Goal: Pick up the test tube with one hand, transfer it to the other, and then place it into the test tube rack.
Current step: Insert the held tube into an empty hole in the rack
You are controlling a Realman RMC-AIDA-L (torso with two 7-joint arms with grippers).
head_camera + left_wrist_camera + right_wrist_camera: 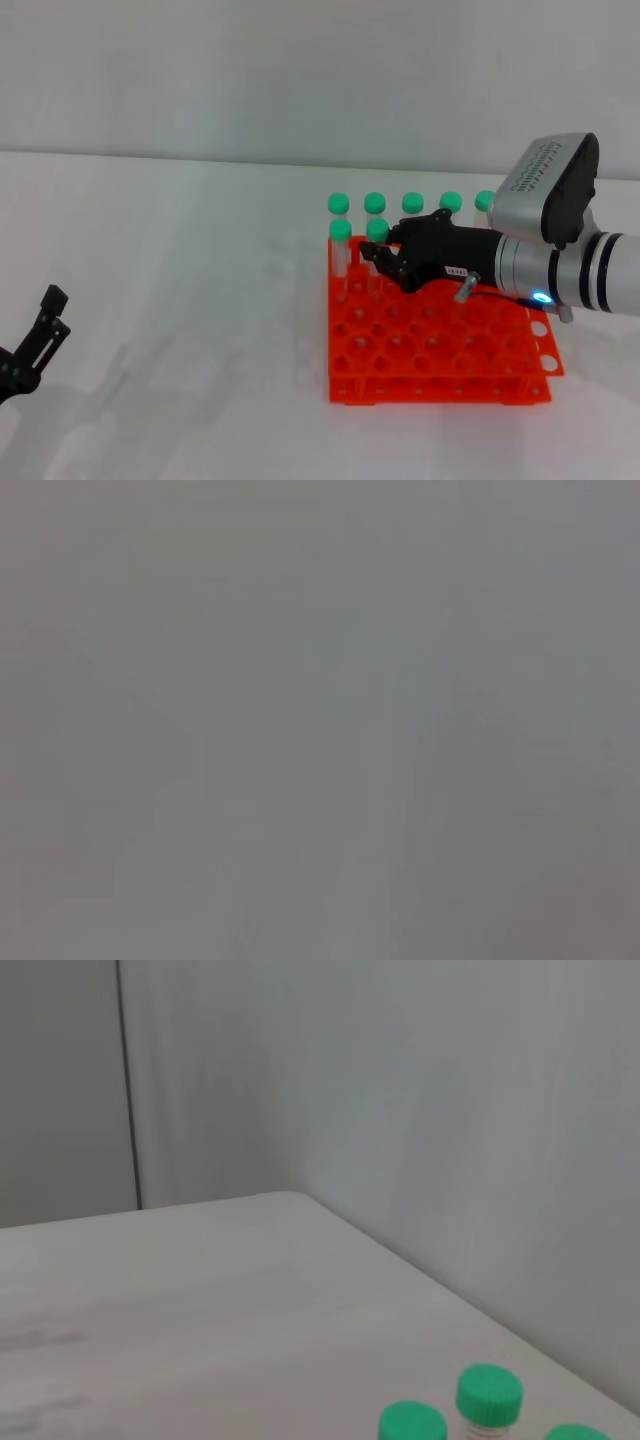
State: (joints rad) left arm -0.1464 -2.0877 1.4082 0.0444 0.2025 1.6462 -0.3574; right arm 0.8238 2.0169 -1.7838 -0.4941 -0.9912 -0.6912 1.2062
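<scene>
The orange-red test tube rack (430, 350) stands on the white table right of centre. Several green-capped test tubes stand in its two back rows. My right gripper (384, 252), black with a small white label, reaches in from the right, low over the rack's back left part. It is right at the second-row tube (377, 231); whether it grips that tube is unclear. Green caps (490, 1396) show in the right wrist view. My left gripper (42, 330) is open and empty, parked at the far lower left.
The white table (180, 300) runs wide between the left gripper and the rack. A grey wall (300, 70) rises behind. The left wrist view shows only plain grey.
</scene>
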